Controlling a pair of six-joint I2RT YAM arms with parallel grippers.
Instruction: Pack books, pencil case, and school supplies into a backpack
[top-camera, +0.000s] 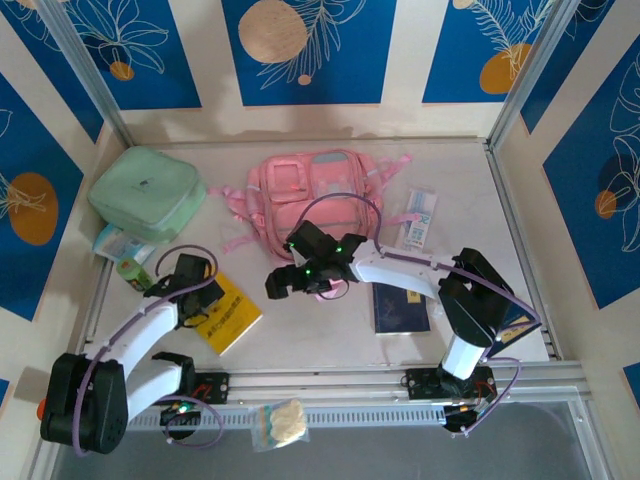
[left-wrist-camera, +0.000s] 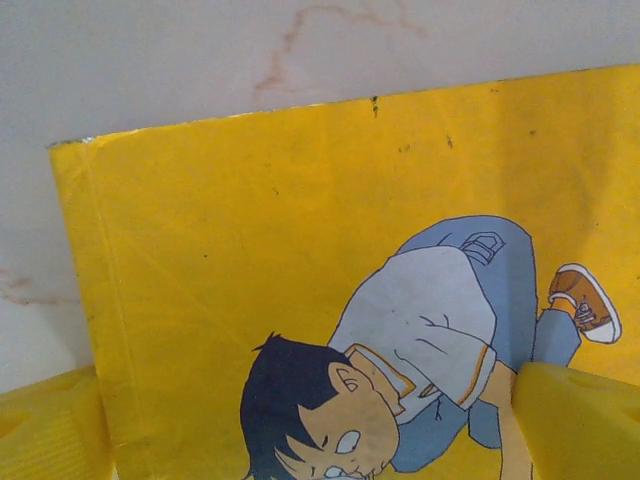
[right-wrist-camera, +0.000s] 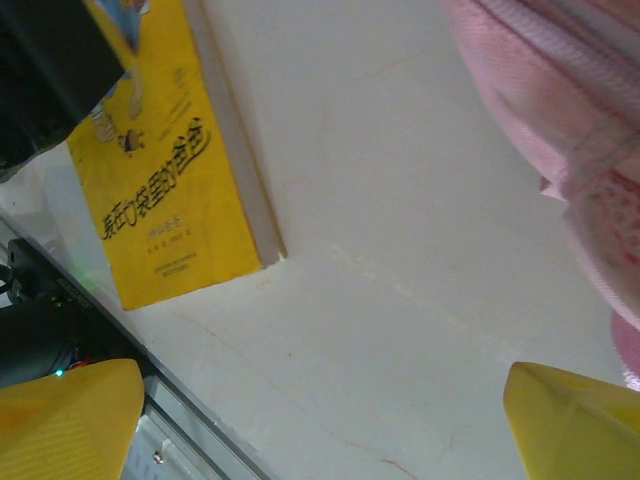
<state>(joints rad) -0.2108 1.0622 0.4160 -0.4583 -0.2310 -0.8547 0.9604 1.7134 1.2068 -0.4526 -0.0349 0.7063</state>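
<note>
**Both jaw sets spread wide and empty over the pale table**

The left gripper (left-wrist-camera: 320, 430) holds its yellow fingertips (left-wrist-camera: 580, 425) far apart and grips nothing. The yellow book (left-wrist-camera: 250, 250) lies flat directly below the jaws, and ahead of them is bare table (left-wrist-camera: 200, 60), off-white with faint reddish stains. The right gripper (right-wrist-camera: 320, 425) is equally wide and also holds nothing, with bare surface between its fingers. Ahead of them, the yellow book is on one finger's side and the pink backpack (right-wrist-camera: 560, 120) on the other's. In the top view, a navy book (top-camera: 400, 308) and the white pencil case (top-camera: 418, 220) lie behind the right jaws, on either side of that arm. A mint-green case (top-camera: 145, 193) sits beyond the left jaws. The walls (top-camera: 310, 50) are cream with blue panels bearing white leaf lines and orange discs.
</note>
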